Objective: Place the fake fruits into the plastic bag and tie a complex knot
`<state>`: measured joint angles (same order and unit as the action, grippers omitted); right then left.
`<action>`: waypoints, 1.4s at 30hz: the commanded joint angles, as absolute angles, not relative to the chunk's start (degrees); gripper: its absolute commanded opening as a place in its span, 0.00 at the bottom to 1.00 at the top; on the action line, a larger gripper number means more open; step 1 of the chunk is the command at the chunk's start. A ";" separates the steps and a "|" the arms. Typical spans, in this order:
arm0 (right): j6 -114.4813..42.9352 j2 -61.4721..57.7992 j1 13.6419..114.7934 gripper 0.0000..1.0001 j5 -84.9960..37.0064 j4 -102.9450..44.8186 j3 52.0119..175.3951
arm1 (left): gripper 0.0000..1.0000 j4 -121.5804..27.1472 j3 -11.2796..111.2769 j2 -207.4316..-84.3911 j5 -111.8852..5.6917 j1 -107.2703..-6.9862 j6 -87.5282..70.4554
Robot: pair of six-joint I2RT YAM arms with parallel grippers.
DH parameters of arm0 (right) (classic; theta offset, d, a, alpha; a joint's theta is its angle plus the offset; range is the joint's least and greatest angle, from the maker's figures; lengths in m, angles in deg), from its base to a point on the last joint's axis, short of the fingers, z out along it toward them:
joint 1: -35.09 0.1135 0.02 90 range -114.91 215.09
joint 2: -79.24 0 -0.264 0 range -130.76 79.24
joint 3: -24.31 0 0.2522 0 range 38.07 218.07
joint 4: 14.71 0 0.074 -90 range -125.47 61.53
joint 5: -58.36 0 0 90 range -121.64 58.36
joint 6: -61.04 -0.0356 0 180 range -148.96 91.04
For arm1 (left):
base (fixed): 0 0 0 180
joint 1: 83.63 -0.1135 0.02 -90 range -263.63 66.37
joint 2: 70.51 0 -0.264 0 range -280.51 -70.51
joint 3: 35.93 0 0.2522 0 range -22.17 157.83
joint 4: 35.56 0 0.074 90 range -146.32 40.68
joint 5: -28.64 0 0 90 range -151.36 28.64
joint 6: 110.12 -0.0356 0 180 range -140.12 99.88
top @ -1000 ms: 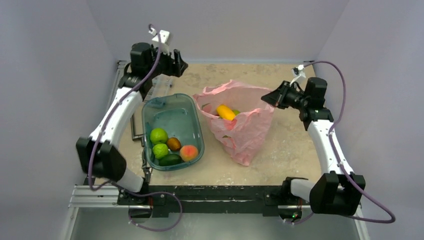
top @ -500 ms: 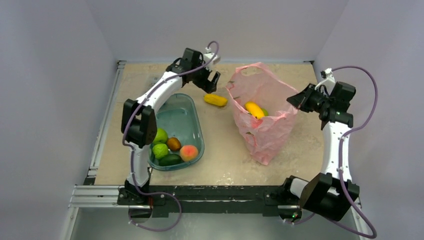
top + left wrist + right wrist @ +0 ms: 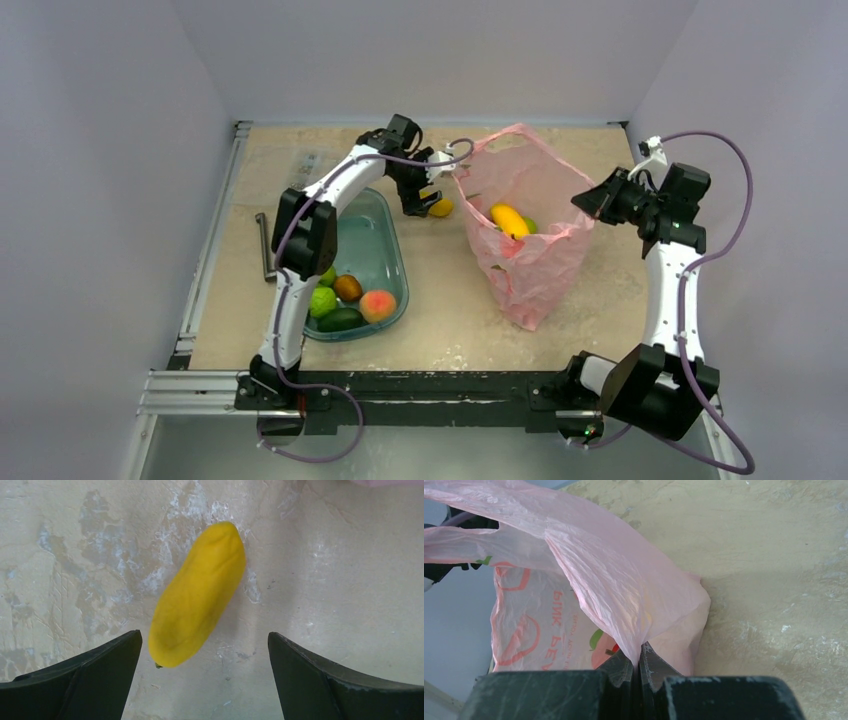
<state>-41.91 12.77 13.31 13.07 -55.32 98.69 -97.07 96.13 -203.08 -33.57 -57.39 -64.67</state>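
Red lettering is being shown on the plastic bag (image 3: 624, 580) in the right wrist view. It is being seen from behind through the film, mirrored, and can be read only in part. A small red fruit picture with a green leaf is printed beside it.

The things are being carried by a beige desk (image 3: 600, 300) with a mottled surface, worn to whitish patches. The desk is being enclosed on three sides by plain pale lilac walls (image 3: 450, 50).

The bag is being kept standing right of centre with its mouth turned upward and its body sagging toward the near edge. Its right rim is being pinched by the right end effector (image 3: 640, 660), whose jaws are closed on a fold of film. A second yellow piece (image 3: 508, 220) is lying inside.

A yellow fruit (image 3: 197, 595) is lying on the desk between the teal tub (image 3: 368, 248) and the bag. In the left wrist view its long axis is running from lower left to upper right. The left end effector (image 3: 202, 639) is being held wide open over it, gripping nothing.
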 commanded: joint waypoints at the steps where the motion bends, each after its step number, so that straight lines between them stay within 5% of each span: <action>1: -41.00 12.89 13.05 0.00 15.11 -55.54 100.82 | 0.98 -99.28 99.39 -205.05 -34.97 -55.68 -75.94; 8: -40.18 12.06 13.04 0.00 15.78 -55.81 101.58 | 0.83 -98.55 98.22 -206.88 -37.39 -54.05 -78.45; 14: -39.69 11.68 13.02 0.00 16.99 -55.75 101.19 | 0.56 -96.46 92.27 -203.17 -37.79 -54.05 -78.09; 18: -38.77 11.33 13.08 0.00 17.52 -55.71 101.05 | 0.22 -88.92 85.85 -197.70 -38.95 -55.22 -73.19; 23: -37.81 10.38 13.20 0.00 17.61 -56.00 100.30 | 0.08 -83.23 89.40 -191.35 -30.65 -61.41 -53.39; 29: -39.81 9.55 15.93 0.00 17.33 -51.26 98.00 | 0.06 -70.40 84.02 -177.43 -21.87 -66.94 -37.44; 35: -41.85 8.54 18.27 0.00 17.35 -48.42 98.59 | 0.11 -66.21 81.85 -165.73 -15.90 -57.30 -37.18; 42: -40.95 8.44 18.97 0.00 16.35 -49.37 98.93 | 0.14 -76.89 97.15 -176.21 -16.42 -42.94 -41.90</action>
